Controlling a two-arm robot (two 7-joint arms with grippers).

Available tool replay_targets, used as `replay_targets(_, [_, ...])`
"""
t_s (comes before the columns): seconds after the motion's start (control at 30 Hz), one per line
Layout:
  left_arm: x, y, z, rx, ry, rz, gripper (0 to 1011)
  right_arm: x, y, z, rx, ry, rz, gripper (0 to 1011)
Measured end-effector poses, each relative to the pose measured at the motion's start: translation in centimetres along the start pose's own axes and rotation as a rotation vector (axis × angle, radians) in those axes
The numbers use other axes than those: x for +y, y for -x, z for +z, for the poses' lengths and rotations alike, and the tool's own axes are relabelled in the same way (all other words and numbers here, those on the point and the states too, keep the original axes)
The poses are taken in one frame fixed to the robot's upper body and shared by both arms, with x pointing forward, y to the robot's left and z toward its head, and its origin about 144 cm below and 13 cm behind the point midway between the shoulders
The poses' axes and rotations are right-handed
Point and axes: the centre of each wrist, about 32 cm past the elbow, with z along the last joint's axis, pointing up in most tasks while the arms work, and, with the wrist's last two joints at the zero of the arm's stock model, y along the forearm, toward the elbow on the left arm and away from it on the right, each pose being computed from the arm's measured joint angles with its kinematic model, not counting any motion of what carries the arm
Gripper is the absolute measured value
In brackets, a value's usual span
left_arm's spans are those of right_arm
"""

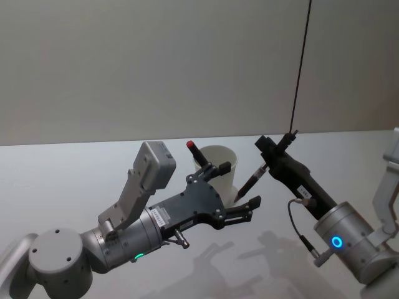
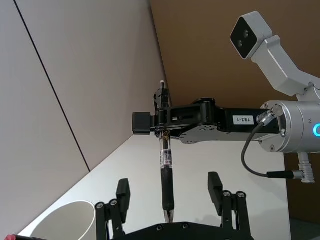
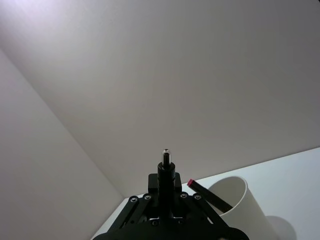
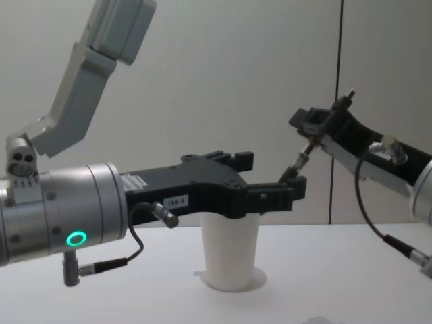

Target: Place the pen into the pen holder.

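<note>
A black pen (image 1: 250, 181) with a clear barrel is clamped near its upper end in my shut right gripper (image 1: 268, 154). It hangs tilted, tip down, just right of the white pen holder (image 1: 218, 163). My left gripper (image 1: 240, 185) is open, and its fingers (image 2: 123, 193) stand on either side of the pen's (image 2: 166, 172) lower half without touching it. In the chest view the pen (image 4: 301, 160) slants down toward the left gripper (image 4: 273, 172), above and right of the pen holder (image 4: 231, 250). The right wrist view has the pen's end (image 3: 166, 159) sticking up from the right gripper (image 3: 166, 182).
A red-capped dark marker (image 1: 193, 148) leans inside the pen holder (image 3: 240, 200). The grey table (image 1: 62, 180) runs back to a plain wall. A thin black seam runs down the wall behind the right arm. The left arm's camera housing (image 1: 153, 163) stands left of the pen holder.
</note>
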Motion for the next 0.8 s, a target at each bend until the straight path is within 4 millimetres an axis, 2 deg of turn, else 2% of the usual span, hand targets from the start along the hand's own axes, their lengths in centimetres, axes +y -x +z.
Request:
replay_targets(0.53, [0.0, 0.0, 0.0, 0.000, 0.000, 0.000, 1000, 0.5, -2.1, 1.9, -0.162, -0.007, 0.027, 138])
replay_targets(0.8, [0.0, 0.0, 0.0, 0.000, 0.000, 0.000, 1000, 1.5, -3.5, 2.8, -0.240, -0.013, 0.068, 138])
